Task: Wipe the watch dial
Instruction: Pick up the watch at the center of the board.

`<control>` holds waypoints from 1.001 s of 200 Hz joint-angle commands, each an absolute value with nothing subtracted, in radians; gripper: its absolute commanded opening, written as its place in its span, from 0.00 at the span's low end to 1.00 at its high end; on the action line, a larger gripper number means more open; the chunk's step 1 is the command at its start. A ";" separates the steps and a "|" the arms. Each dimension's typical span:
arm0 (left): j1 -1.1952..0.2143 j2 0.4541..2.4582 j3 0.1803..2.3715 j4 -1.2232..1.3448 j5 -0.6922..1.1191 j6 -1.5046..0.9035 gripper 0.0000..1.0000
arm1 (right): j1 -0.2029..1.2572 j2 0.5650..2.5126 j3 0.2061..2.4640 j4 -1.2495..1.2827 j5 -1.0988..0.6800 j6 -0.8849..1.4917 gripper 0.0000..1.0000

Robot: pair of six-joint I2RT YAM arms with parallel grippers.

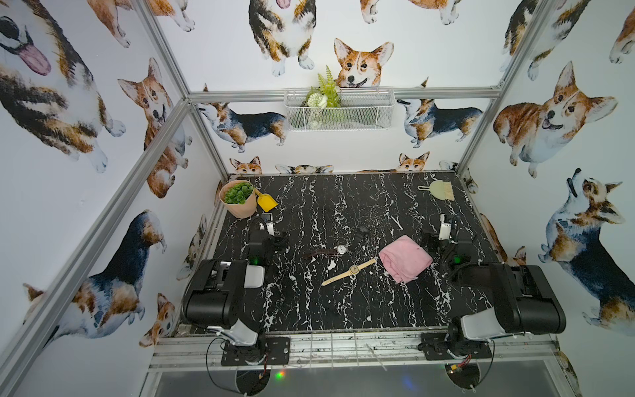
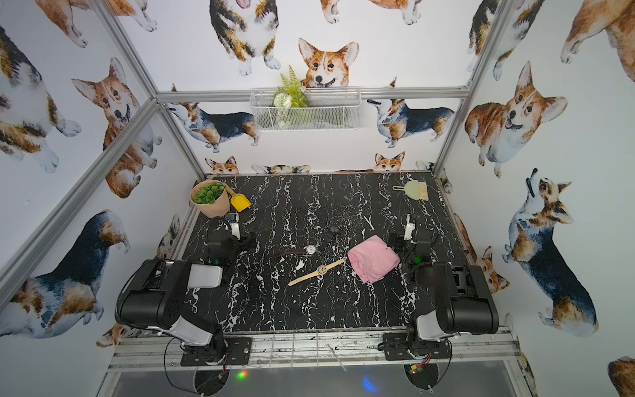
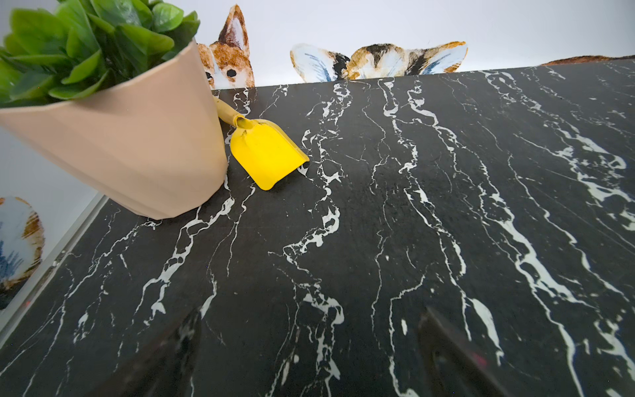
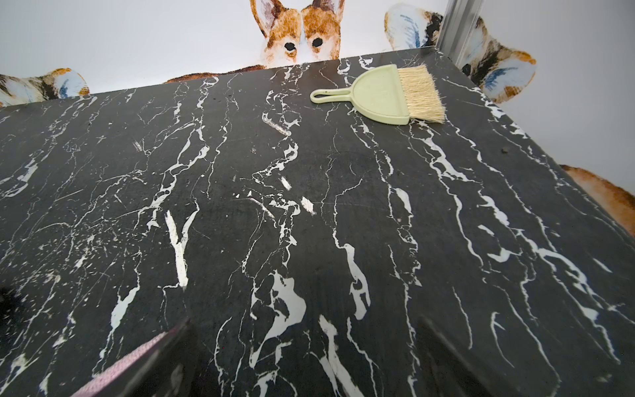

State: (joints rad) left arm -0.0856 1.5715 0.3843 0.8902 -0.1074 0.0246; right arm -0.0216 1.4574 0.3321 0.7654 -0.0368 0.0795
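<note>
The black marble table (image 1: 309,309) fills the floor of the cell. The left arm (image 1: 220,292) and right arm (image 1: 522,299) sit folded at its near corners. The left gripper (image 3: 311,311) has its claw spread wide over bare marble, with nothing between the fingers. The right gripper (image 4: 305,319) is spread the same way and is also empty. A white wire basket (image 1: 343,110) holding greenery hangs on the far wall.

A crumpled pink cloth (image 1: 405,259) lies right of centre, just beside the right arm's wrist. A potted plant (image 1: 240,204) stands in the far left corner, with a yellow scoop (image 1: 267,202) touching its right side. A green hand brush (image 1: 438,190) lies far right.

Three watches lie mid-table, apart from both claws:
- The tan-strap watch (image 1: 350,271) lies flat and diagonal, just left of the cloth.
- The brown-strap watch (image 1: 330,252) lies a little farther back.
- The black watch (image 1: 360,233) lies farthest back.
</note>
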 commanded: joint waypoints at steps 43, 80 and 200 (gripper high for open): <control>-0.085 1.569 0.388 0.917 -0.104 0.033 1.00 | -0.022 1.460 0.337 0.824 -0.046 0.067 1.00; -0.082 1.568 0.390 0.910 -0.095 0.031 1.00 | -0.022 1.460 0.336 0.824 -0.044 0.067 1.00; -0.068 1.569 0.394 0.901 -0.075 0.023 1.00 | -0.022 1.460 0.337 0.824 -0.021 0.077 1.00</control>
